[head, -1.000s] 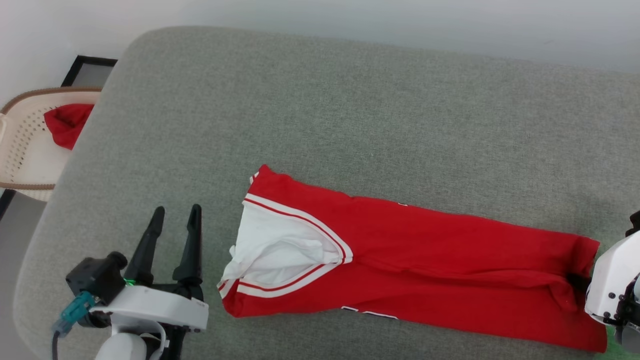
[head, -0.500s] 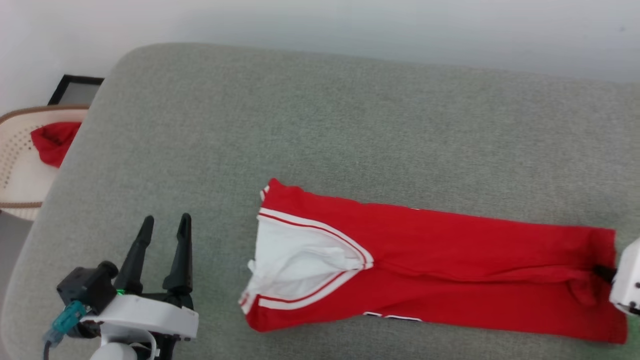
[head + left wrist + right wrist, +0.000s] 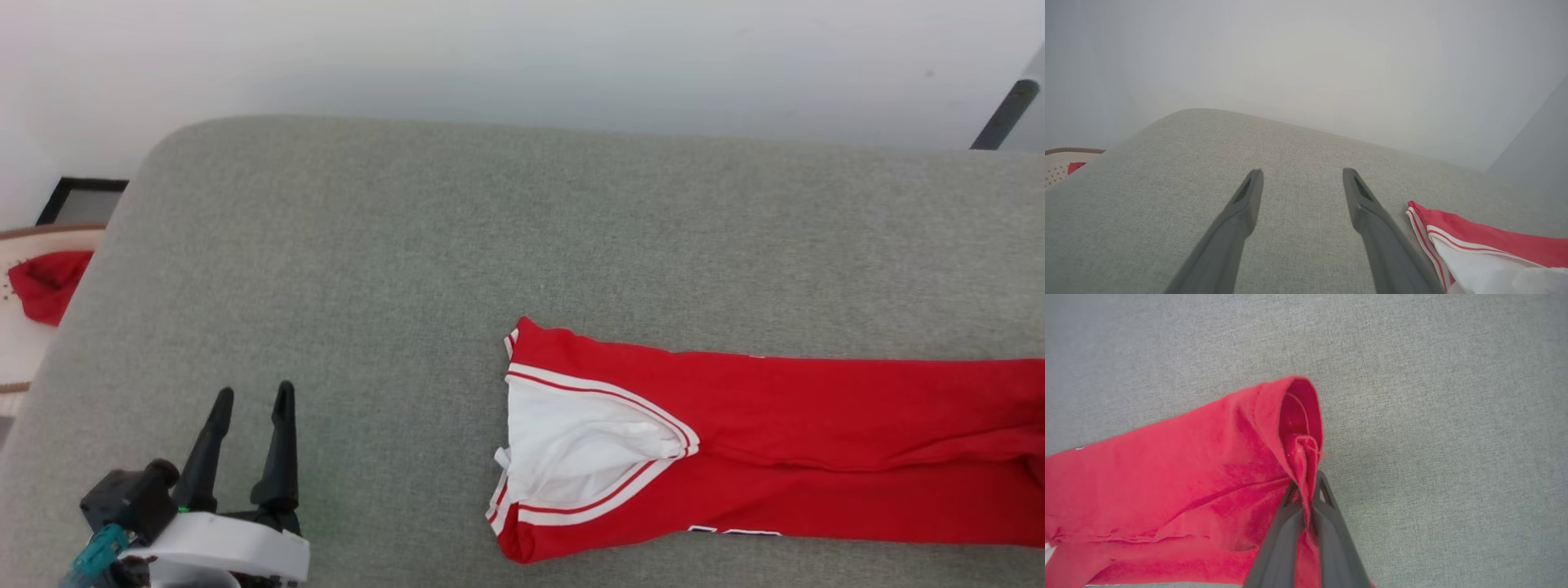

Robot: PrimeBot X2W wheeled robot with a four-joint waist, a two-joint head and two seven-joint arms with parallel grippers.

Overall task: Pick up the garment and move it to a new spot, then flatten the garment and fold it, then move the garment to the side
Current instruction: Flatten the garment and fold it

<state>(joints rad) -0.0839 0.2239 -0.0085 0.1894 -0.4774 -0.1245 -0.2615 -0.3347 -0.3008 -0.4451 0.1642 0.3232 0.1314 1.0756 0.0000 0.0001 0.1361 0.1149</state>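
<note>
A red jersey [image 3: 816,425] lies folded lengthwise into a long band across the near right part of a grey fabric-covered bench [image 3: 408,245], running left to right. At its left end a white sleeve panel edged with white-and-red striped trim faces up. A sliver of white-outlined lettering peeks out along the near edge. Its right end is bunched into a raised fold, pinched in the right pincer [image 3: 1306,488], closed tight on the red cloth.
</note>
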